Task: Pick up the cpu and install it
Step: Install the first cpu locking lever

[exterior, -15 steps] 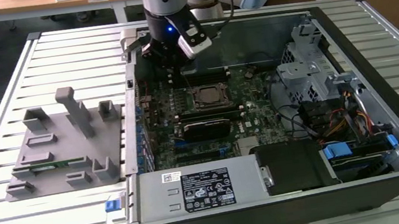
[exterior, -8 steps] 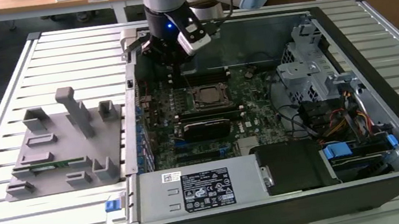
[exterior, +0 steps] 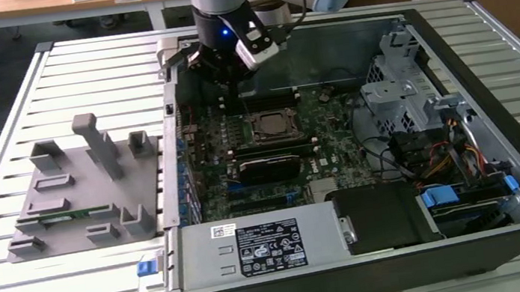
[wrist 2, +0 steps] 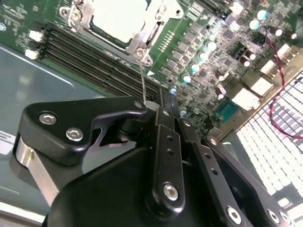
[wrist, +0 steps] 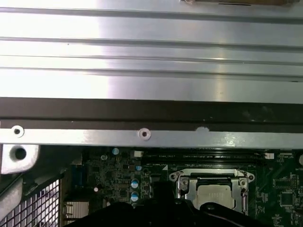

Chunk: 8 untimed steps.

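Silver-topped cpu [wrist 2: 118, 19] sits seated in the motherboard socket [exterior: 271, 126]. At the socket's 10 to 11 o'clock in the exterior view, the gripper [exterior: 228, 82] hovers, fingers clenched together at the end of the socket's thin metal lever.

The cpu [wrist 2: 117, 20], a flat square chip with a pale silvery top, lies level inside the motherboard socket's metal frame [wrist 2: 147, 42], also seen in the first wrist view [wrist: 215, 196].

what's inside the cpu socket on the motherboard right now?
The cpu sits in the socket, its silver top framed by the metal bracket in both wrist views. The contacts beneath it are covered. The gripper hangs above the motherboard.
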### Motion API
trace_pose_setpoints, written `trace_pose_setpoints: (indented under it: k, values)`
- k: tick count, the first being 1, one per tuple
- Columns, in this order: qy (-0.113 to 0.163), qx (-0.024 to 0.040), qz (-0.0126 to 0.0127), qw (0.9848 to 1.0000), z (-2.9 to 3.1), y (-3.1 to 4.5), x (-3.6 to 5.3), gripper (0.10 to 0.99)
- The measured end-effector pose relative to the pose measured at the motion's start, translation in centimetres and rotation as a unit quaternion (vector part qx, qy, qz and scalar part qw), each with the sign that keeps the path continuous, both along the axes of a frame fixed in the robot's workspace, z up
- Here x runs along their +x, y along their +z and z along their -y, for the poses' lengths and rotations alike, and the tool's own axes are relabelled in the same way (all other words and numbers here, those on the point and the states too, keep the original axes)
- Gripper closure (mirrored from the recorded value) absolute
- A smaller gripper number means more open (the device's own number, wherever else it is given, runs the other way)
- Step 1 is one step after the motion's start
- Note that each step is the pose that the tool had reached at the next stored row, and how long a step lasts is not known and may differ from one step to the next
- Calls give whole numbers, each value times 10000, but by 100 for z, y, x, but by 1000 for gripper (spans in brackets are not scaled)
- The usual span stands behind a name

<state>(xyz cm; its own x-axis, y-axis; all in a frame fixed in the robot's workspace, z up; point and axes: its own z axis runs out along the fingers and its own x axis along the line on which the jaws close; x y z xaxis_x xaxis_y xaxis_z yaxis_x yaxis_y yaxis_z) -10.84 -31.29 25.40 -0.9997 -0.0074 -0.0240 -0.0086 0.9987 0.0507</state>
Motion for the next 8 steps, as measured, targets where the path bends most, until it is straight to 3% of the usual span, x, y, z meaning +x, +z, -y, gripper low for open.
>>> trace_pose_setpoints:
  k: [5,8]
  values:
    - [34,-1,-5,10000,0,-2,137,980]
    - [53,9,-22,10000,0,-4,231,980]
